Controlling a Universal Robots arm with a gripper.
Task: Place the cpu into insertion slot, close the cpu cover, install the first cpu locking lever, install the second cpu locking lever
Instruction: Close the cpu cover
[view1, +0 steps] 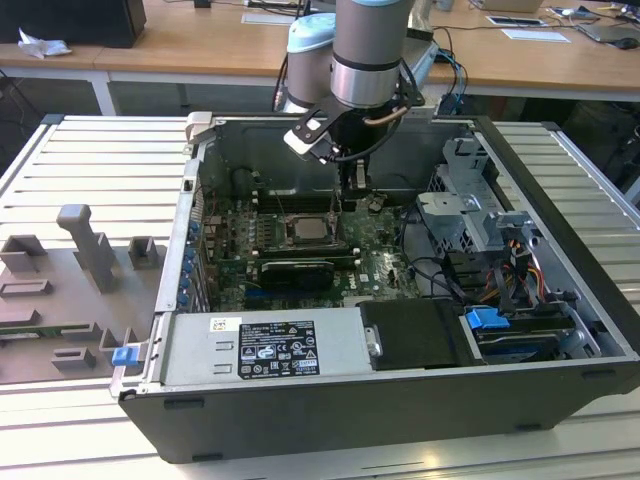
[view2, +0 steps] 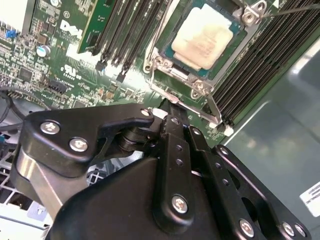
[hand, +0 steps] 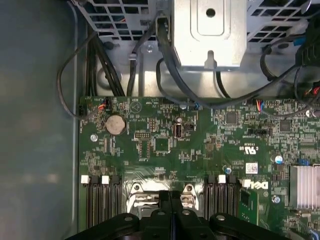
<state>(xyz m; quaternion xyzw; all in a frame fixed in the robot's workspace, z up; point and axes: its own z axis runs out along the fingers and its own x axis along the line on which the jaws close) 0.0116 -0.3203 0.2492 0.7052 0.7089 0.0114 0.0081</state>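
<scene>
The cpu (view2: 205, 42) shows its pale beige face inside the insertion slot (view1: 283, 233) on the green board. The silver cpu cover (view2: 156, 64) lies flat around it, framing the chip in its window. A thin metal locking lever (view2: 192, 106) runs along the socket edge nearest my gripper. Another thin lever (view2: 295, 7) sticks out past the far corner. My gripper (view2: 167, 107) is shut, fingers pressed together, its tip right at the near lever; whether it touches the lever I cannot tell. In the exterior view the gripper (view1: 352, 198) hangs just to the exterior view's right of the cpu (view1: 304, 229).
Black memory slots (view2: 125, 35) flank the socket. A long black card (view1: 295, 272) lies in front of it, then the power supply (view1: 265, 345). A drive cage (view1: 470, 210) with cables stands at the exterior view's right. A grey fixture tray (view1: 80, 270) sits outside the case.
</scene>
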